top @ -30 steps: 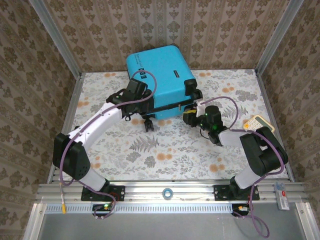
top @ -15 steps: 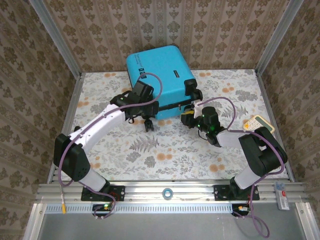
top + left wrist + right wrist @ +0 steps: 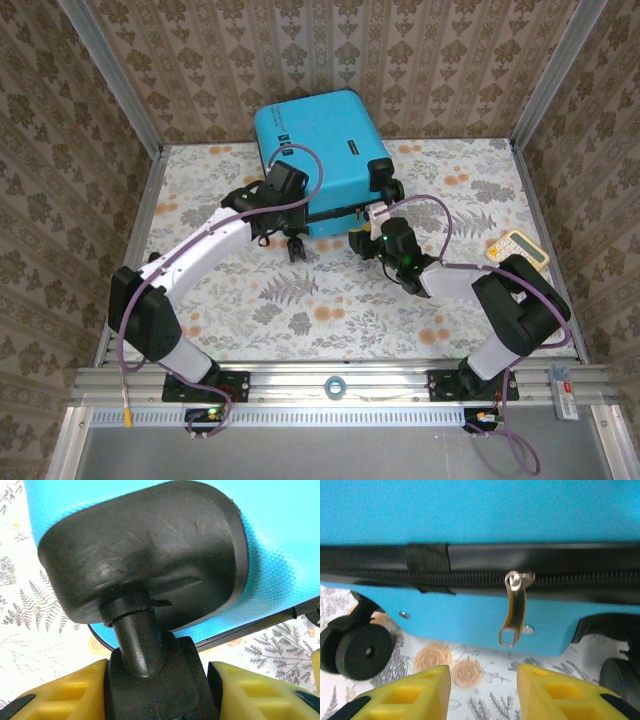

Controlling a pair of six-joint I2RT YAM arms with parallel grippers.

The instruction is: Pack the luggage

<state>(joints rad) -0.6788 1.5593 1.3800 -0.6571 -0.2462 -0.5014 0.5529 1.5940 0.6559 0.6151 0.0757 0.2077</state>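
Overhead, a turquoise hard-shell suitcase [image 3: 320, 150] lies closed at the far middle of a surface [image 3: 330, 295] covered in a pale floral cloth, with its black wheels pointing toward the two robot arms. The left arm reaches in from the left, and the left hand [image 3: 292, 236] sits at the suitcase's near left corner. Seen from the left wrist, its yellow fingers [image 3: 65, 697] press against either side of a black spinner wheel [image 3: 150, 690], so the hand is closed on it, just below the rounded black wheel mount [image 3: 145, 555] on the blue shell. The right arm curls in from the right to the suitcase's near edge. Seen from the right wrist, the right hand [image 3: 481, 682] hovers with its two yellow fingers apart and nothing between them. It sits just below a silver zipper pull [image 3: 514, 611] that hangs from the black zipper [image 3: 470, 575] running across the shell. Another wheel [image 3: 362, 652] rests on the cloth to the left. A small calculator [image 3: 516, 246] lies well apart, near the right edge.
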